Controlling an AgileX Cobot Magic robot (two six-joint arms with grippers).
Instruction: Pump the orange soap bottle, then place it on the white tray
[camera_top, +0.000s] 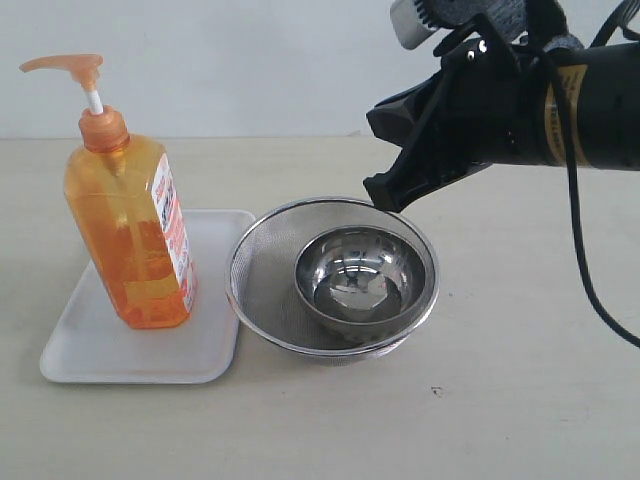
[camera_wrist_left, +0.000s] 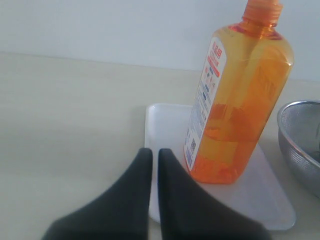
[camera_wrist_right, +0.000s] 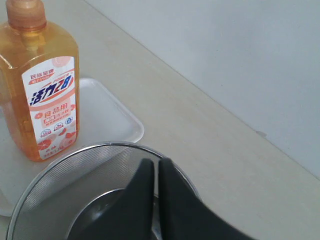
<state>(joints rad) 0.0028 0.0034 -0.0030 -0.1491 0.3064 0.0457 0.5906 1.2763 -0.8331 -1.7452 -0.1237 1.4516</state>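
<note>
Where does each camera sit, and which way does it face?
Exterior: off the arms, facing the right end effector and mesh strainer.
Left wrist: on the left arm, past the shut left end effector toward the orange soap bottle.
Right wrist: past the shut right end effector into the strainer.
All share the bottle on the white tray.

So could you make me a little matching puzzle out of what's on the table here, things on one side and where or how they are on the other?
Things:
1. orange soap bottle
2. steel bowl
3. mesh strainer
4. right gripper

Place or state:
a. sits inside the mesh strainer
b. stands upright on the white tray
c. shut, holding nothing, hanging over the strainer
d. rests on the table beside the white tray

Pairs: 1-b, 2-a, 3-d, 4-c
</note>
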